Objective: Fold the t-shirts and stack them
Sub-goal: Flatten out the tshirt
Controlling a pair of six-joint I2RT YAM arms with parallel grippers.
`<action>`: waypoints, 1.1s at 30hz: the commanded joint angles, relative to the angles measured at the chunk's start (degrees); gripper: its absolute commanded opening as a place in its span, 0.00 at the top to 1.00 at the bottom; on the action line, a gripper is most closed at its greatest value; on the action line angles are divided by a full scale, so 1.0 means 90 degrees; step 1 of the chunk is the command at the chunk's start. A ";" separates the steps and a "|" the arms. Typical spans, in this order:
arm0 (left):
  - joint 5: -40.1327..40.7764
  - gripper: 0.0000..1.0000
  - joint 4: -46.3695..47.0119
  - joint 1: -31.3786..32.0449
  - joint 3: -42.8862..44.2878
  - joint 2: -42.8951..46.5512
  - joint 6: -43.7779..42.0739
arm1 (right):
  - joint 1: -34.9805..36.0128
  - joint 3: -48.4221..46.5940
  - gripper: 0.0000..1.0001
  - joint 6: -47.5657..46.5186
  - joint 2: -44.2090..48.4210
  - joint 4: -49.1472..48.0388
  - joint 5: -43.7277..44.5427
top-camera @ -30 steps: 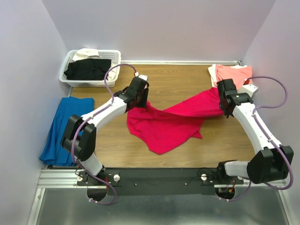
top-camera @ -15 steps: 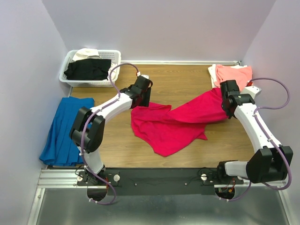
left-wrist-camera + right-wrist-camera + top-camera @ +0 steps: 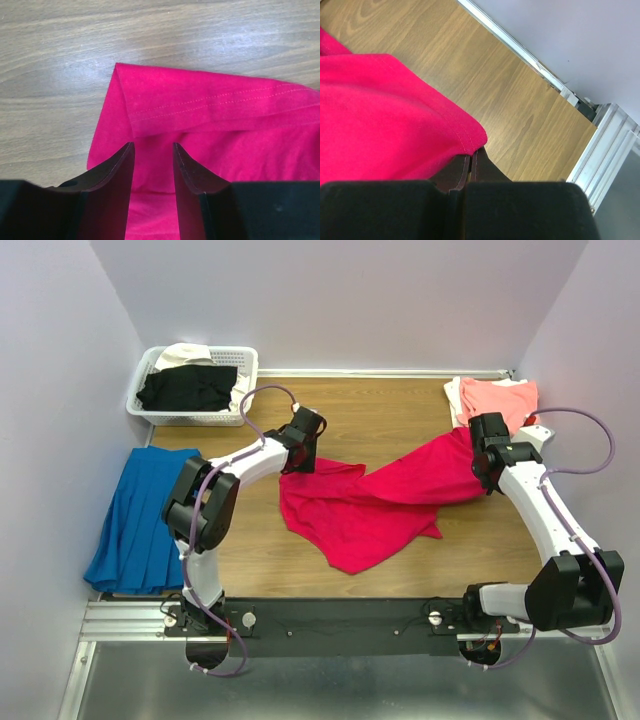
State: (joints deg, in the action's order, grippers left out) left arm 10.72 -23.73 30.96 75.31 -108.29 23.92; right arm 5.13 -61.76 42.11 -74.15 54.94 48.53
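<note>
Brown wooden tabletop (image 3: 390, 420) is bearing the large, crumpled crimson-red cotton t-shirt (image 3: 360, 515) at its middle. My right gripper (image 3: 471, 156) is clamping the shirt's raised right edge. My left gripper (image 3: 152, 146) is hanging, fingers parted, over its stitched left hem, grasping nothing.

shows a plain crimson-red t-shirt (image 3: 360, 505), a salmon-pink t-shirt (image 3: 497, 398), a black t-shirt (image 3: 190, 388) and a cream t-shirt (image 3: 183, 353), the last two in a white lattice basket (image 3: 246, 365). adds a bright blue pleated cloth (image 3: 135, 510) and warm brown wood grain on the table (image 3: 390, 420).
</note>
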 commanded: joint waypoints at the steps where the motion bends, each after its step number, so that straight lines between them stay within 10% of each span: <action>1: -0.0098 0.56 0.0097 -0.0090 0.0148 -0.0184 0.0164 | -0.0081 -0.0023 0.99 -0.0089 -0.0013 -0.0147 0.0047; 28: -0.0019 0.64 0.0224 -0.0256 0.0490 -0.0595 0.0164 | -0.0081 -0.0101 0.99 -0.0235 -0.0179 -0.0245 -0.0207; 33: -0.0010 0.80 0.0224 -0.0266 0.0578 -0.0682 0.0164 | -0.0081 -0.0062 0.99 -0.0245 -0.0179 -0.0254 -0.0207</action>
State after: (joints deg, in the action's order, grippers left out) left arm 10.44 -22.33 28.86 78.96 -112.84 24.97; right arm 4.80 -61.76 40.18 -75.42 53.58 46.78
